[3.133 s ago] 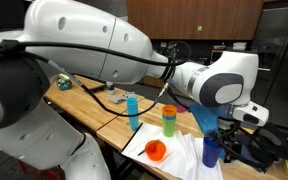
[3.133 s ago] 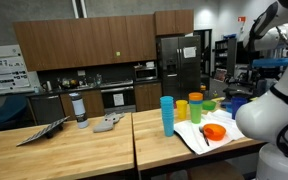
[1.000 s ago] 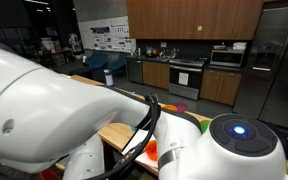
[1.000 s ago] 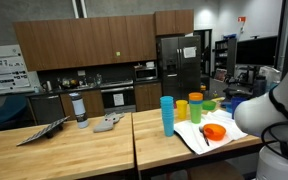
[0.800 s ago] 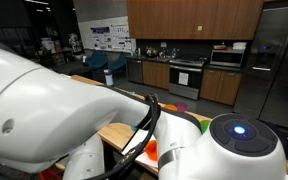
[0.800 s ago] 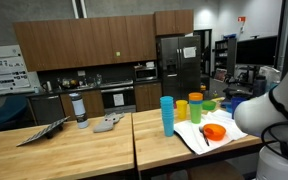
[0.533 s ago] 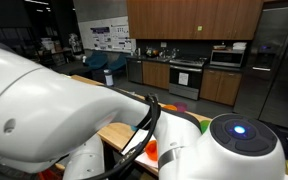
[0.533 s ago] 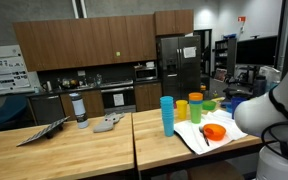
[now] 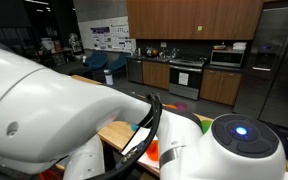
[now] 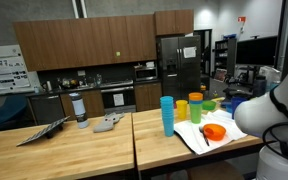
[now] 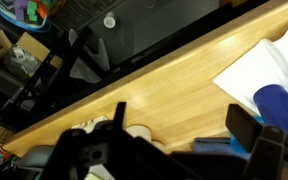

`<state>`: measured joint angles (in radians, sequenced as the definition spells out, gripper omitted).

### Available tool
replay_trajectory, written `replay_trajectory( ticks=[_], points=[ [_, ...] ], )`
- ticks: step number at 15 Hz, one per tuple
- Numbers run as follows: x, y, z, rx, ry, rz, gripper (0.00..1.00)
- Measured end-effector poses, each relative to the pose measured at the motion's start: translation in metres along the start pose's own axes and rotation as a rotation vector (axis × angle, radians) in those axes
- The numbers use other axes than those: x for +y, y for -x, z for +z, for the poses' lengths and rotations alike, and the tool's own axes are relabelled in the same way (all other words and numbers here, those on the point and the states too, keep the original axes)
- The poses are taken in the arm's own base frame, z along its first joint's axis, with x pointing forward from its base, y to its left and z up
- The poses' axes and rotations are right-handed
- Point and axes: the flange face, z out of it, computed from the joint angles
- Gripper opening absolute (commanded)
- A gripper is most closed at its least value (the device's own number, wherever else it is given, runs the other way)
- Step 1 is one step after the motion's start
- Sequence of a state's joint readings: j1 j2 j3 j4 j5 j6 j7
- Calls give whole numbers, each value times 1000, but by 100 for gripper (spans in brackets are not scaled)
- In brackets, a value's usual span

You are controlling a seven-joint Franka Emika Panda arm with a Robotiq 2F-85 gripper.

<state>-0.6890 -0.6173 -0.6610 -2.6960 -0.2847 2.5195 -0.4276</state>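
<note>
Looking down through the wrist view, the hand (image 11: pixel 182 128) hangs over the wooden tabletop (image 11: pixel 174 85). Its two dark fingers (image 11: pixel 248 128) are spread wide along the bottom of the frame, with nothing caught between them. Closest to it is a dark blue cup (image 11: pixel 281 104) at the right edge of the frame, just beside the right-hand finger. It sits on a white cloth (image 11: pixel 256 62) that spreads in from the upper right. Whether finger and cup touch, I can't tell from here. Past the tabletop's far edge, at upper left, it's all dark clutter.

In an exterior view the arm (image 10: pixel 276 105) fills the right edge of the frame, white and bulky, and the hand is out of the frame. Right of centre on the tabletop stands a tall light blue cup (image 10: pixel 167 115), with an orange cup (image 10: pixel 181 111) and a yellow cup (image 10: pixel 195 106) just beside it. A green bowl (image 10: pixel 207 104) sits behind them, and an orange bowl (image 10: pixel 215 131) rests on the white cloth to the lower right of the cups. Well apart, in the left half, stands a bottle (image 10: pixel 79 108).

In an exterior view the arm's white shell (image 9: pixel 54 110) blocks much of the lower half. Only a sliver of tabletop shows at lower centre, and kitchen cabinets (image 9: pixel 194 18) run across the top.
</note>
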Motion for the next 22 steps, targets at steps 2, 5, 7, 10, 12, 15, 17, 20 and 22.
replay_trajectory(
  ticks=[2,5,7,10,12,15,17,20,22],
  points=[
    [0,0,0,0,-1,-7,100],
    [0,0,0,0,-1,-10,100],
    [0,0,0,1,-1,-6,100],
    [3,4,0,-14,-2,5,100],
    [4,5,0,-16,-1,9,100],
    [4,5,0,-17,-2,9,100],
    [4,5,0,-17,-2,9,100],
    [4,5,0,-18,-2,9,100],
    [4,5,0,-18,-2,9,100]
  ],
)
